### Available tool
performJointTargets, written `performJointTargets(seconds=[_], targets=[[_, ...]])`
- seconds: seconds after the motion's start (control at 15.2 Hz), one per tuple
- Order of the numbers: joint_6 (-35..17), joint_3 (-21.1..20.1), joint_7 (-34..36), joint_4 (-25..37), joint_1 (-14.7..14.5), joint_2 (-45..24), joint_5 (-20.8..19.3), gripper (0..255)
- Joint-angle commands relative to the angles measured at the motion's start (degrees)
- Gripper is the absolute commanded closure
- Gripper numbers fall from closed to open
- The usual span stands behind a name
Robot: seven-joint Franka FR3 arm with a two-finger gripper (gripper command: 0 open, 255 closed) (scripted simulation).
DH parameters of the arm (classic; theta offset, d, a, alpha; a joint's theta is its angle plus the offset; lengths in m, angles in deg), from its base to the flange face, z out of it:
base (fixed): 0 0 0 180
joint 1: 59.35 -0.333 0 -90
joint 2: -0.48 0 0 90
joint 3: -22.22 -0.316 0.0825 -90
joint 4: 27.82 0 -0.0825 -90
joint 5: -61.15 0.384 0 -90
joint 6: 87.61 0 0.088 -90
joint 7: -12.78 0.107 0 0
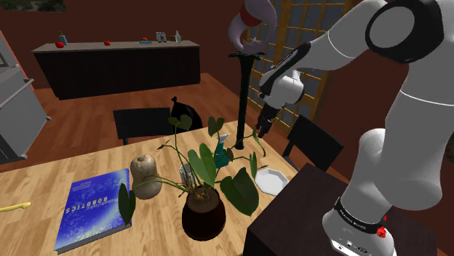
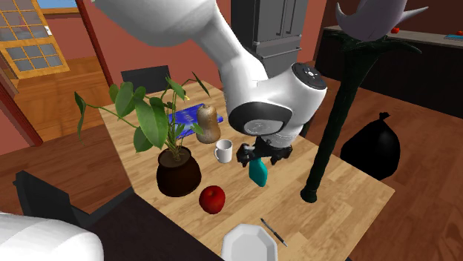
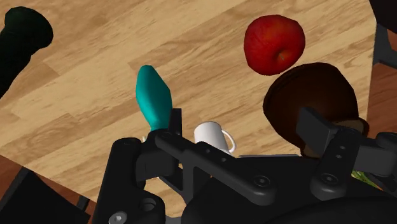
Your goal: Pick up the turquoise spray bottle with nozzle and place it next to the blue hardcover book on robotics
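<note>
Closest to my cameras looms the white arm (image 1: 407, 87), reaching over the wooden table (image 2: 356, 196). On it I see a potted plant (image 1: 204, 211), then the blue book (image 1: 94, 207) at the shoulder view's left. My tool (image 3: 245, 124) hovers with fingers spread wide, holding nothing. The turquoise spray bottle (image 3: 153, 95) sits just outside one finger, well apart from the book, with a white mug (image 3: 213, 135) near it.

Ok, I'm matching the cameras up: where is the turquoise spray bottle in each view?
Shoulder view: spray bottle near the middle, behind the plant leaves.
Second exterior view: bottle near the middle, right of the white mug.
Wrist view: bottle just beside that mug.
Shared landmark: the dark plant pot.
</note>
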Motion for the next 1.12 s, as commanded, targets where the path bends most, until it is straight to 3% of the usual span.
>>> performJointTargets(seconds=[0.0,0.2,0.46,0.73,1.06], targets=[[2.2,-1.2,-9.9,4.2,1.0,-7.3,9.6,0],[5.3,-5.7,-19.7,10.4,5.6,-16.2,18.4,0],[8.7,-11.1,-28.5,19.0,10.8,-26.2,25.3,0],[11.4,-15.6,-34.3,28.2,15.1,-35.1,29.1,0],[14.4,-20.1,-38.9,41.1,19.1,-45.8,31.0,0]])
